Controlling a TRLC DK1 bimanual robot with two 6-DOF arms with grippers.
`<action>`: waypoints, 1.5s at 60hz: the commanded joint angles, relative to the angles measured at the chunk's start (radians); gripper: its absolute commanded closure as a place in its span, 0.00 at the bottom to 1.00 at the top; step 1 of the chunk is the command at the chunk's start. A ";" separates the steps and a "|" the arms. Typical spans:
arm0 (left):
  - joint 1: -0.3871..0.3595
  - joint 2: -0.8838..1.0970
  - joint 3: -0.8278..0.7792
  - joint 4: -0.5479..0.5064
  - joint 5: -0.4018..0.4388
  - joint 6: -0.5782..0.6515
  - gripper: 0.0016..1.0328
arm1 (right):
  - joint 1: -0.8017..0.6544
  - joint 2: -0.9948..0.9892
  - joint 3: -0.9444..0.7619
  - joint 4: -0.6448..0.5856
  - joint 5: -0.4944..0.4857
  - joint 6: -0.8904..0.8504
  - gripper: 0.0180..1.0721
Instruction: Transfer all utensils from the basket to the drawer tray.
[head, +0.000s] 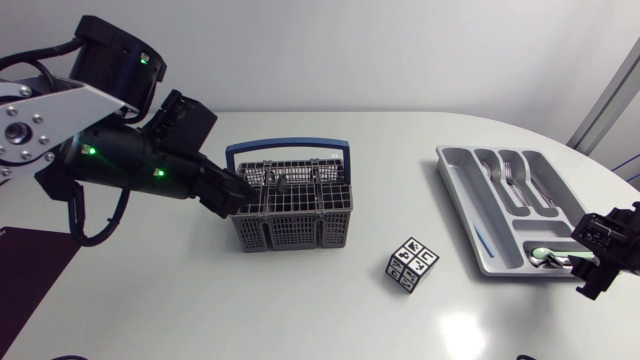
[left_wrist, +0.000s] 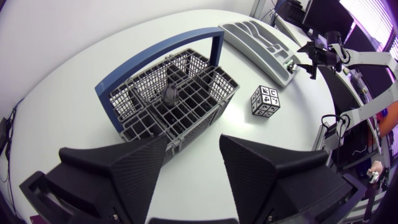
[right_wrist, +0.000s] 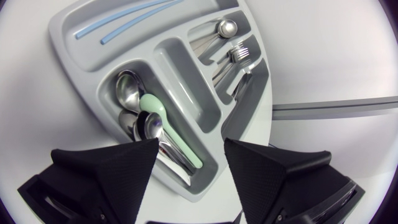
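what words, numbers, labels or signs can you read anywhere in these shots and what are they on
None: no word, number or brand can be read in any view.
Cube: black-and-white square marker patterns on its faces, which are codes and not letters or digits.
Basket: no print visible.
Drawer tray: no print visible on the tray or on the utensils in it.

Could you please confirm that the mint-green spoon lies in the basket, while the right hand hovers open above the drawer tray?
Not quite: the mint-green spoon lies in the drawer tray, beside metal spoons, not in the basket, as the right wrist view shows. The right hand does hover open above the drawer tray.
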 joint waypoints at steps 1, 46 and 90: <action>0.013 -0.019 -0.030 0.007 -0.004 0.015 0.42 | 0.002 -0.072 0.007 -0.092 0.003 0.017 0.13; 0.074 -0.067 -0.169 0.076 -0.004 0.132 0.42 | 1.116 -0.150 0.383 -0.645 0.171 1.164 0.13; 0.172 -0.093 -0.295 0.193 0.125 0.319 0.42 | 1.352 0.147 0.702 -0.576 0.124 1.503 0.12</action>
